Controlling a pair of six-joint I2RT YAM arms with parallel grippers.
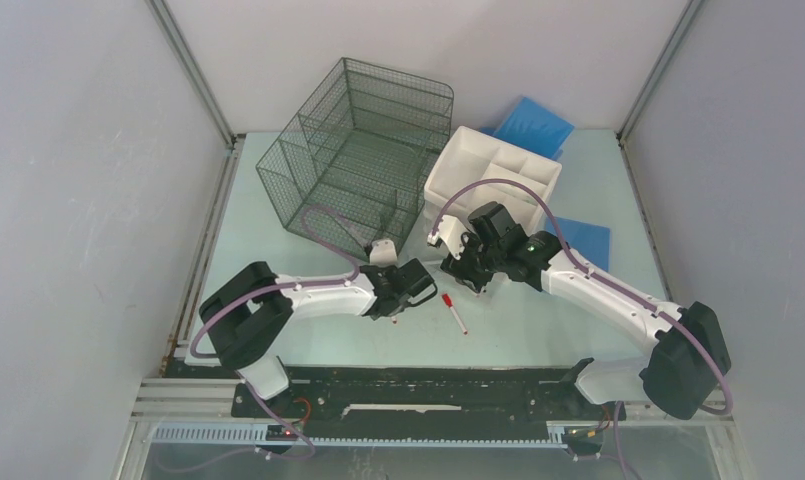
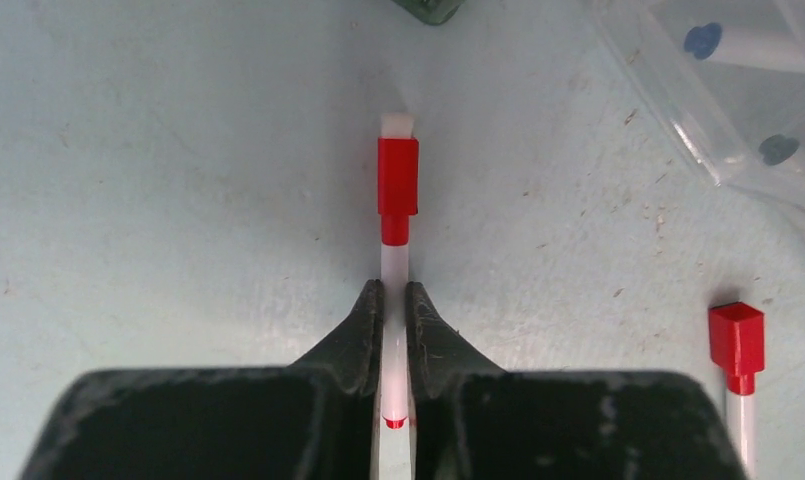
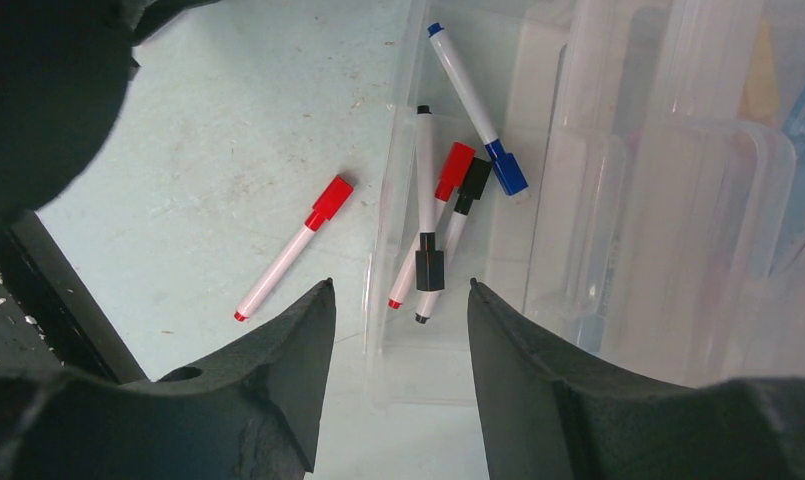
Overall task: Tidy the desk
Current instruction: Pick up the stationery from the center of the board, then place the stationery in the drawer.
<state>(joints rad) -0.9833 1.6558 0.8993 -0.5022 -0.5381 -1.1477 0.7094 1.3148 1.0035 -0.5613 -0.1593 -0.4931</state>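
**Gripping a red-capped marker on the mint-green desk**

Surface and room: the desk [image 1: 538, 325] is being viewed from above as a large flat top, pale mint-green, smooth and matte. It is lying across the whole floor of the enclosure, from the arm bases to the back wall. It is being bordered by grey walls [image 1: 78, 200] on three sides and by a black front rail [image 1: 428, 385] at the near edge. In the wrist views small dark specks and faint scuffs are being shown on it.

At rear left a dark wire-mesh organizer [image 1: 363, 160] is being borne by the desk. A white compartmented tray [image 1: 493, 165] is being seen just beside it, to the right. Two flat blue items are being noted, one [image 1: 533, 125] behind the tray and one [image 1: 583, 240] to its right.

Left gripper [image 2: 393, 295]: the jaws are being pressed shut on the white barrel of a red-capped marker [image 2: 397, 175], below the cap, which is pointing away from the wrist. Whether the marker is being lifted cannot be told. A second red-capped marker [image 2: 736, 340] is lying apart to the right.

Right gripper [image 3: 399, 287]: the jaws are being held apart with nothing grasped, above the near wall of a clear plastic box [image 3: 388, 200]. Blue-, black- and red-capped pens are being contained in it, and the second marker is lying just outside that wall.
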